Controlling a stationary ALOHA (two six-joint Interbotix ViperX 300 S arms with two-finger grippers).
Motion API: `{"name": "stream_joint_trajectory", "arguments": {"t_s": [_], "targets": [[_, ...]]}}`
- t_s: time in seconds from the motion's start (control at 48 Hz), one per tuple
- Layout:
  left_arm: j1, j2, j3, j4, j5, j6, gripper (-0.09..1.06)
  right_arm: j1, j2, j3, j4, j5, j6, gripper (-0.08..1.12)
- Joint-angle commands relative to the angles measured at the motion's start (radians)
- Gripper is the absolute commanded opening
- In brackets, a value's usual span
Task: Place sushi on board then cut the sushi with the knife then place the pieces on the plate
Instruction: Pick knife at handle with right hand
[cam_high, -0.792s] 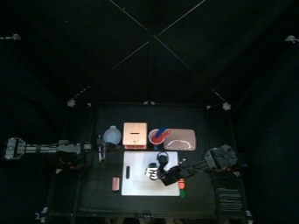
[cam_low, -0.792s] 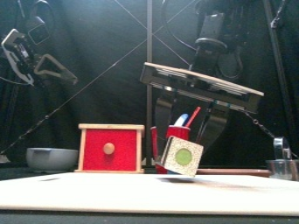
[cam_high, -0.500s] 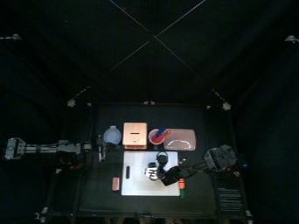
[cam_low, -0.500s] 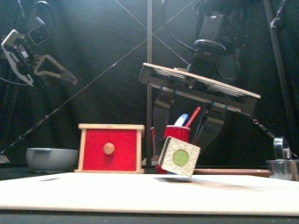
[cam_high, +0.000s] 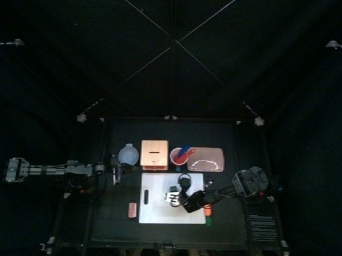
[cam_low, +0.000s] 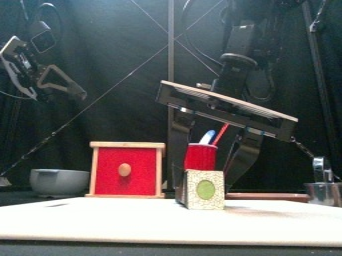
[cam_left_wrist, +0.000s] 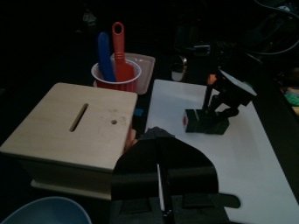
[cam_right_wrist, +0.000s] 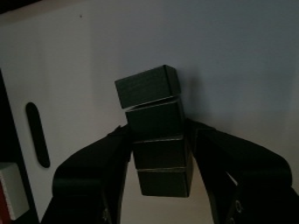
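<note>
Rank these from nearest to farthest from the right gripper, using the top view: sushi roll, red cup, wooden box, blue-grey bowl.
1. The sushi roll, between the jaws of the right gripper, on the white board.
2. The red cup, behind the board.
3. The wooden box, left of the cup.
4. The blue-grey bowl, farthest left, beside the box.
</note>
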Motion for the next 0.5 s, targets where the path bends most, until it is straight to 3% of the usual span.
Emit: {"name": "stream_joint_trajectory", "arguments": {"t_s": [0.021, 0.5], "targets": [[0.003, 0.003, -0.014, 0.002, -0.003, 0.0, -0.02, -0.002, -0.032, -0.029, -0.017, 0.0, -0.003, 0.86], [0.002, 0.003, -0.012, 0.0, -0.003, -0.002, -0.02, 0.002, -0.083, -0.009, -0.06, -0.034, -0.005, 0.86]]}}
